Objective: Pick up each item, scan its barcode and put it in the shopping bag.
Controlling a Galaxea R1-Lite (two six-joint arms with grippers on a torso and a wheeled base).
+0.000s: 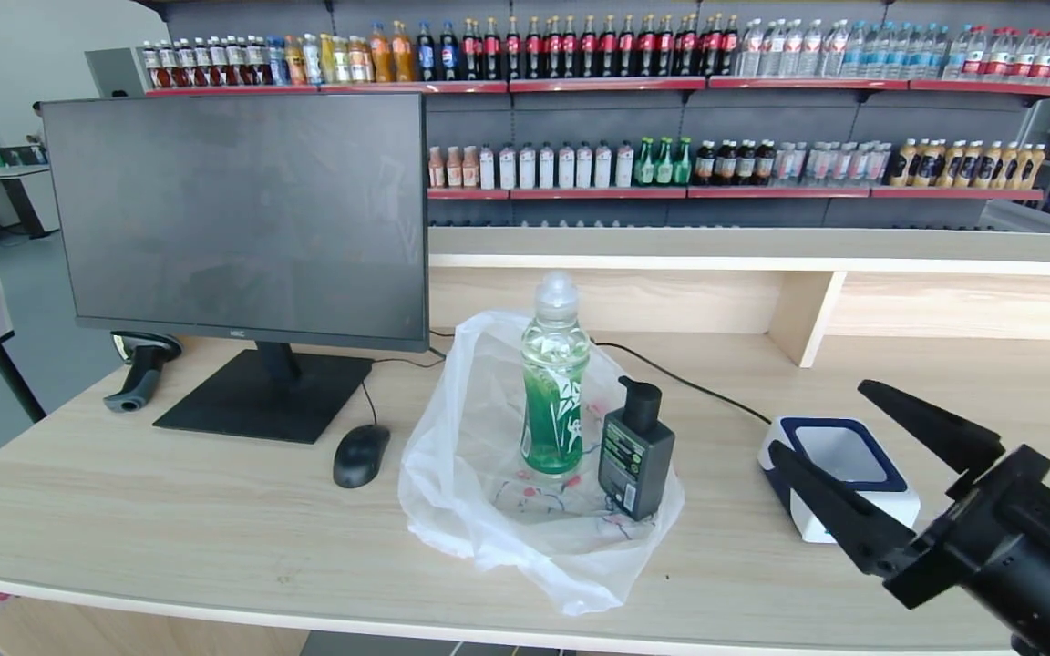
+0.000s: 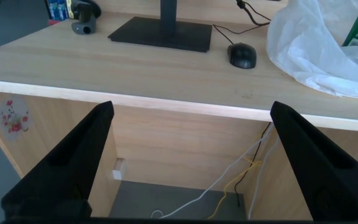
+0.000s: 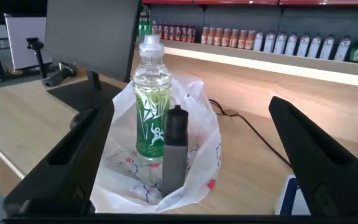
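Hanging nearest, left claw point(image 2: 191, 109): your fingers are spread wide with nothing between them, in front of the desk point(image 2: 104, 68) edge and a little higher than its top.
Right claw point(image 1: 817, 417): gaping wide too, empty and touching nothing, above the desk's right side. In your head view one finger crosses in front of the scanner point(image 1: 839, 456) and hides part of it.
Shopping bag point(image 1: 461, 437): one, clear plastic, spread open mid-desk.
Items: two, both upright on the bag's plastic. One is a green bottle point(image 1: 554, 401); the other is a dark pump bottle point(image 1: 636, 451) just beside it, to its right and nearer you.
Hard to tell: whether the bag's wall closes round the items at the front.
Scanner: one white box with a dark-rimmed window, right of the bag.
Mouse point(image 1: 361, 454): one, left of the bag.
Monitor point(image 1: 242, 219): one, screen dark, back left.
Shelves point(image 1: 607, 85): two rows of bottles behind the desk, too small for you to count.
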